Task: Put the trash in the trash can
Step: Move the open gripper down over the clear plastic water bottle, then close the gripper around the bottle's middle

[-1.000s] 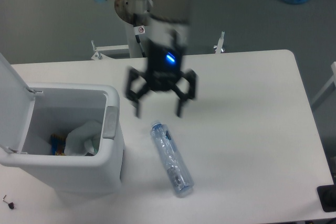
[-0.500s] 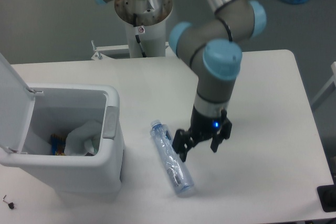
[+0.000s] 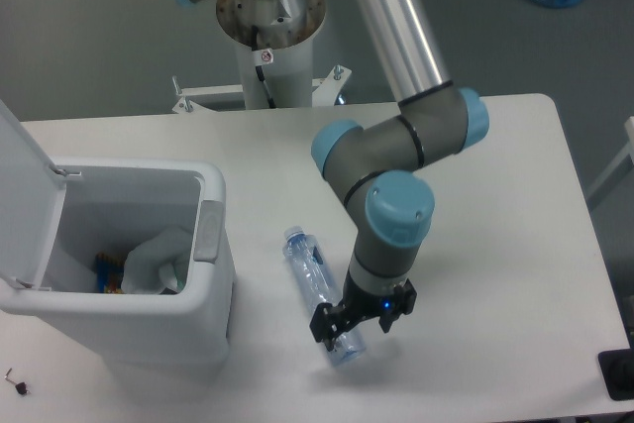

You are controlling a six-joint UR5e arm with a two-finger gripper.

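The bottle [image 3: 321, 296] lies flat on the surface [image 3: 495, 195], its cap end toward the bin [image 3: 119, 274] and its base toward the near edge, just beside the bin's right wall but not touching it. The hand [image 3: 362, 325] is low over the base end, its fingers spread and straddling that end; nothing is gripped yet, and whether a finger touches the plastic cannot be told from this angle.

The step in hand looks like the grasp. The bottle is plastic and clear, so it will likely flex and slip. Closing across the narrow width, not along the length, should hold best, and a hold this near one end will let the free end droop or swing when lifted. Shifting a little toward the middle before closing would be safer. The lift should be high enough for the hanging end to clear the bin's rim and the grey tab [image 3: 210, 231].

The bin stands open, lid [image 3: 22, 185] tipped back on the left, with the white wad [image 3: 158, 257] already inside among other scraps.
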